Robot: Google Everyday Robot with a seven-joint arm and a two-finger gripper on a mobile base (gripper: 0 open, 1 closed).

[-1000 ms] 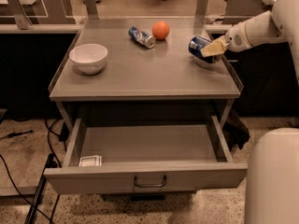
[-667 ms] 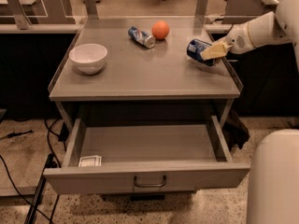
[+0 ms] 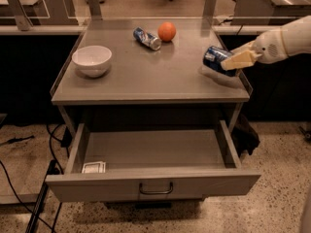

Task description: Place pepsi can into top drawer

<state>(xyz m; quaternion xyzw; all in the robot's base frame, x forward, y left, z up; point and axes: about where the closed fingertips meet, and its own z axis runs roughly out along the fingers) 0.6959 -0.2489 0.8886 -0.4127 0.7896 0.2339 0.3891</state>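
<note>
pepsi can [image 3: 215,59] is sitting tilted in the gripper [image 3: 232,62], which is clamping shut around its body beside the right edge of the table [image 3: 146,76]. it seems to be hanging just clear of the surface, though that is hard to tell. the carrying step is under way. the top drawer [image 3: 97,186] is standing open below and left of the hand, so the next move is calling for a swing forward past the table front, a descent, then a release onto the bare drawer bottom, short of the small packet [image 3: 93,167] far to its left.
</note>
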